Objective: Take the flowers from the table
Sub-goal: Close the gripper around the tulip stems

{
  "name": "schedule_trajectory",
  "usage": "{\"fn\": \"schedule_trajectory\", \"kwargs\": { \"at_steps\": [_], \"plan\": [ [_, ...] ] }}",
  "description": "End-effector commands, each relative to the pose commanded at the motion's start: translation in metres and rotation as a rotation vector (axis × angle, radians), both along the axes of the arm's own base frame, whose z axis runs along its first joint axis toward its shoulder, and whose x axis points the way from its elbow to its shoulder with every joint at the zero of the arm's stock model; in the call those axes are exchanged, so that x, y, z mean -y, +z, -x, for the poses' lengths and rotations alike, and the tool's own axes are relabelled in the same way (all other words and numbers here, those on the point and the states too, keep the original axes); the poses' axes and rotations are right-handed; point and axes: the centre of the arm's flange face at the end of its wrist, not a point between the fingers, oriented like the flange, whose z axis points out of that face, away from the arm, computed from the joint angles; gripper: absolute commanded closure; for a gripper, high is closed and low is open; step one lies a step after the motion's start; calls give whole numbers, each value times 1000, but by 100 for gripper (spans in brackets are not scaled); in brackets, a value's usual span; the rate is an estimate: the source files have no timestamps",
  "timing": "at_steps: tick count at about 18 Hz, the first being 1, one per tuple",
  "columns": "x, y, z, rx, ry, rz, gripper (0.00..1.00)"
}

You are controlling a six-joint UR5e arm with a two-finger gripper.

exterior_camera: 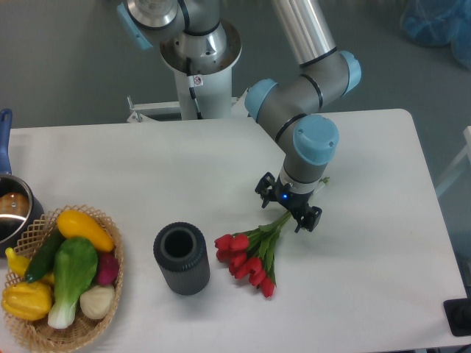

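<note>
The flowers [246,257] are a bunch of red tulips with green stems, lying on the white table [368,147] right of centre, heads toward the front left. The stems run up and to the right under my gripper [288,204]. A bit of green stem end [324,179] shows on the gripper's far side. The gripper points straight down over the stems, low to the table. Its two black jaws stand apart, one on each side of the stems. The fingertips are in view below the wrist.
A dark cylindrical vase [181,257] stands upright just left of the tulip heads. A wicker basket [96,323] of yellow, green and red-purple produce sits at the front left. A pot [11,213] is at the left edge. The robot base [199,66] is behind the table.
</note>
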Motion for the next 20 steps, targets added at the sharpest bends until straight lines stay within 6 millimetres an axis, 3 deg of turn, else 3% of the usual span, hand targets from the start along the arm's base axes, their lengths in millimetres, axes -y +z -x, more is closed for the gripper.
{"fn": "schedule_trajectory", "kwargs": {
  "at_steps": [9, 12, 15, 18, 20],
  "plan": [
    [-8, -8, -2, 7, 23, 9, 0],
    [-8, -7, -2, 6, 23, 8, 16],
    [-8, -6, -2, 4, 23, 6, 24],
    [-8, -5, -1, 2, 24, 6, 46],
    [-8, -4, -1, 1, 23, 5, 49]
  ]
}}
